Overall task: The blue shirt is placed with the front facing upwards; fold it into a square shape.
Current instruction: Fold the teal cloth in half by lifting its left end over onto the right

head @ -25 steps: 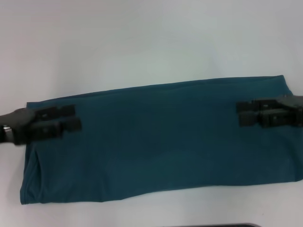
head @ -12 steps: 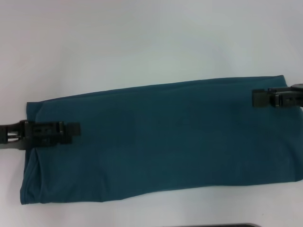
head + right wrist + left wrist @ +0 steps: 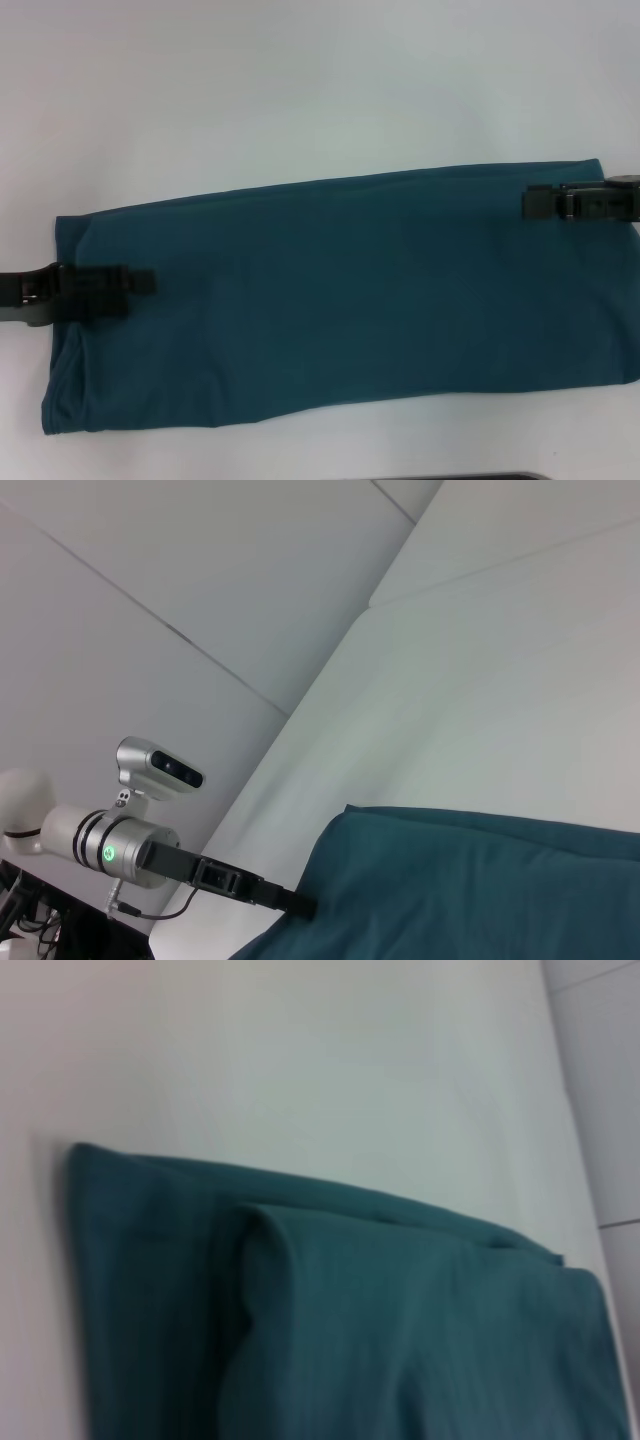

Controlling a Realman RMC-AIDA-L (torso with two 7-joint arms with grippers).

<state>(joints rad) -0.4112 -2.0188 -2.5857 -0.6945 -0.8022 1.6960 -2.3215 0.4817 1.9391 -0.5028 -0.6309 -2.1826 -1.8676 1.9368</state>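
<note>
The blue shirt [image 3: 350,300] lies on the white table as a long, smooth band running left to right, with no print or collar showing. My left gripper [image 3: 140,281] reaches in over the band's left end, seen edge-on as a thin dark bar. The right wrist view shows this left gripper [image 3: 295,905] touching the edge of the shirt [image 3: 480,890]. My right gripper [image 3: 535,202] hovers over the band's right end near its far edge, also edge-on. In the left wrist view the shirt [image 3: 400,1330] shows stacked folded layers at a corner.
White table [image 3: 300,90] surrounds the cloth on all sides. A dark strip [image 3: 460,477] sits at the near edge of the head view. The left arm's silver wrist and its camera [image 3: 160,765] stand off the shirt's left end.
Both grippers have rolled from flat to edge-on. The left one drew back to the left and slightly nearer. The right one shifted toward the shirt's far edge.
</note>
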